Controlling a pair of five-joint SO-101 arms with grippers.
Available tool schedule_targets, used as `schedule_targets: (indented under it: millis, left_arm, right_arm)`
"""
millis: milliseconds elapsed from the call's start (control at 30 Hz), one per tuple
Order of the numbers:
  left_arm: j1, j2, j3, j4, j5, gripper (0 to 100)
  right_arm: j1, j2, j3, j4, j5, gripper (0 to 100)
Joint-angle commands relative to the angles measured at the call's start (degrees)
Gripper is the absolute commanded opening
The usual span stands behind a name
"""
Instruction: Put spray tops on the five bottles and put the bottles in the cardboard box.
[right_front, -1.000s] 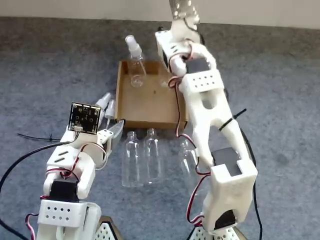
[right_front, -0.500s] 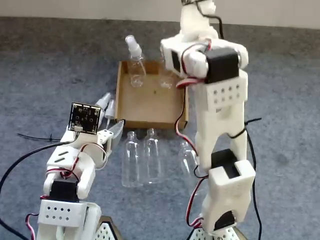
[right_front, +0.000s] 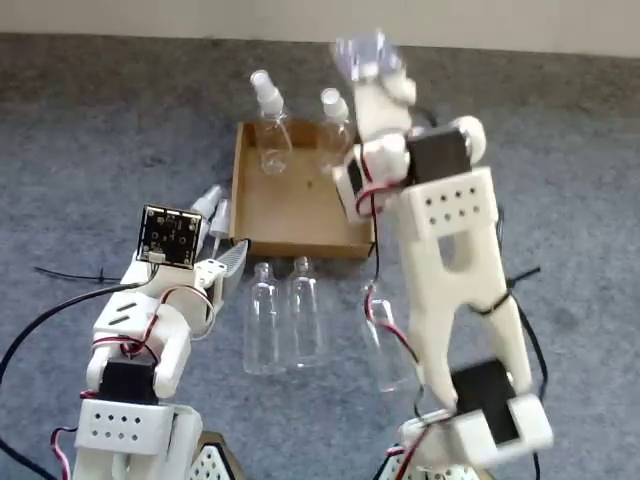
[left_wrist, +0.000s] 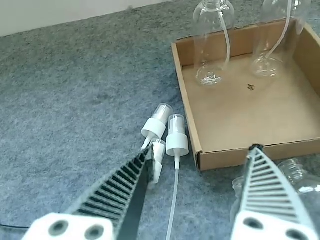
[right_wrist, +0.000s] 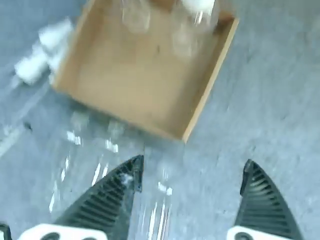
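Observation:
The cardboard box (right_front: 300, 205) holds two clear bottles with spray tops, standing upright along its far side (right_front: 270, 130) (right_front: 335, 130). Three uncapped bottles (right_front: 262, 315) (right_front: 305, 310) (right_front: 385, 345) lie on the carpet in front of the box. Loose spray tops (left_wrist: 167, 132) lie beside the box's left wall. My left gripper (left_wrist: 200, 152) is open and empty, low over the box's near left corner, with the tops just ahead of it. Raised just in front of the box's near right corner, my right gripper (right_wrist: 192, 165) is open and empty, above the lying bottles (right_wrist: 107, 155).
Grey carpet (right_front: 120, 130) covers the table. The right arm (right_front: 450, 230) spans from the front edge up past the box's right wall. A black cable (right_front: 60, 275) trails at the left. Open carpet lies left and right of the box.
The right arm has drawn back from the far right of the box, where a second capped bottle now stands free. The left arm has not moved.

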Motion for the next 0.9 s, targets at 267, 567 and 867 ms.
schedule_targets:
  millis: [267,567,867]
  left_arm:
    - [-0.13,0.13,-0.13,-1.67,-0.35,27]
    - [-0.31,0.13,-0.13,-1.67,-0.35,27]
    - [-0.22,0.13,-0.13,-1.67,-0.35,27]
  right_arm:
    - [-2.07,-18.42,67.21,-33.45,-1.93,37.2]
    - [-0.66,-5.93,69.76,-39.25,-2.29,23.8]
    - [22.29,-3.38,55.16,-39.34,3.6,10.0]
